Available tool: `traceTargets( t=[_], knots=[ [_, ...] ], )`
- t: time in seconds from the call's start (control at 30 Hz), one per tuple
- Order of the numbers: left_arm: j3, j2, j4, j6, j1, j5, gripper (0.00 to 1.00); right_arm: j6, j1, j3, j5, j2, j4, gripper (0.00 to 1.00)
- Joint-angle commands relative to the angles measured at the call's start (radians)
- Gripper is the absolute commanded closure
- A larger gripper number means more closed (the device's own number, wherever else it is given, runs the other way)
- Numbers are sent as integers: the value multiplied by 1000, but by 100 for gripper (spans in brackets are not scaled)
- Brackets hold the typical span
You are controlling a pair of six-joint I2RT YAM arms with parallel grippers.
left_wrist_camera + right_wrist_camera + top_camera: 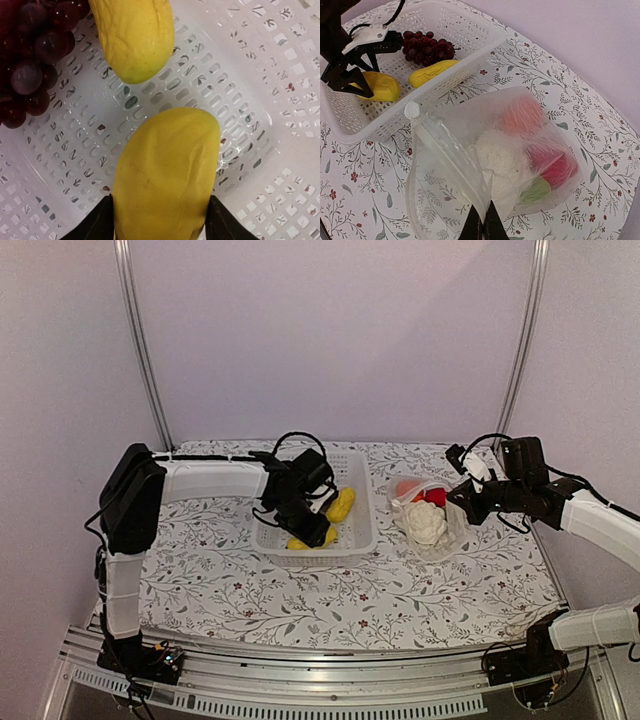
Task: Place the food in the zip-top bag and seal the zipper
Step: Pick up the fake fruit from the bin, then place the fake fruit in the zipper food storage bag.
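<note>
Left tool is closing on a yellow toy fruit in a white perforated basket, right tool is clenched on a clear plastic bag.

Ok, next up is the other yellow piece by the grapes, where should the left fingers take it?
Likely from above, fingers across its narrow width near the rounded end. The other yellow piece lies long and flat on the basket floor, and the grape bunch crowds it least there.
</note>
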Motion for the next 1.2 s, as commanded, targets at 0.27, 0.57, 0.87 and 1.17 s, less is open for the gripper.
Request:
traceTargets(
  t=[0.27,0.57,0.87,1.17],
  knots=[
    [-107,-192,87,-40,-14,-12,56,-11,-11,1,25,7,3,100],
    [-170,-382,226,-19,-105,-31,64,-28,-10,270,-19,72,-302,100],
    [-213,-456,542,106,-308,57,75,1,-4,439,-86,108,-500,100],
    [-197,-368,892,143,-425,235,76,29,-3,503,-180,125,-613,100]
  ],
)
